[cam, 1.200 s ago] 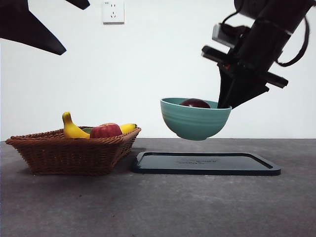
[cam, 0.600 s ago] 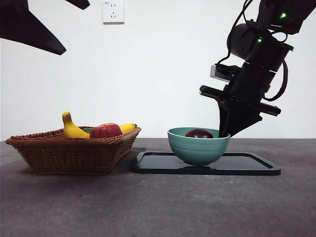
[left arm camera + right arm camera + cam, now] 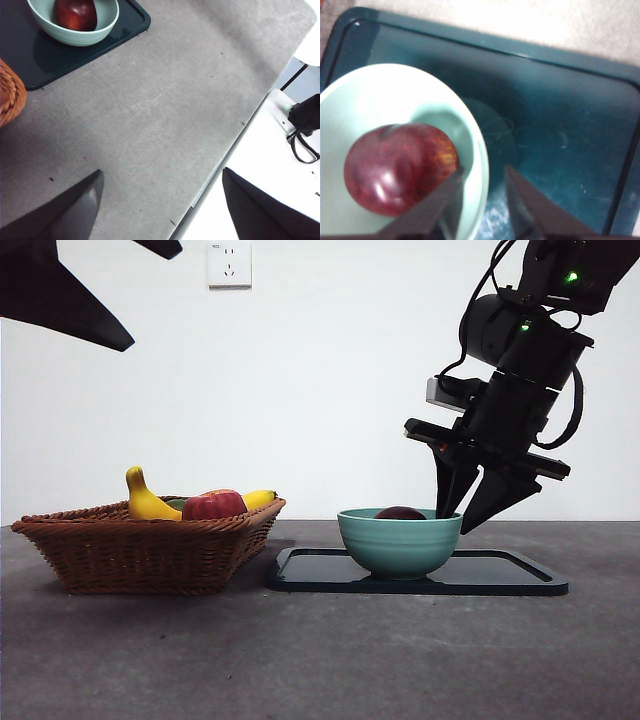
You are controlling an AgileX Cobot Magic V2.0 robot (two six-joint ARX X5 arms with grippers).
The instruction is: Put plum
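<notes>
Plum [image 3: 400,167] beside right fingers [image 3: 447,200]

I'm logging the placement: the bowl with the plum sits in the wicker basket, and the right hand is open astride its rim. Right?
Not quite. The front view shows the bowl with the plum on the dark tray, beside the wicker basket. The right hand is indeed open astride its rim.

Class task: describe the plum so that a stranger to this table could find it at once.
Start at the flat dark rectangular tray; on it stands a teal ceramic bowl. The dark maroon, glossy round plum lies alone inside, unlike the brighter red apple in the wicker basket.
</notes>
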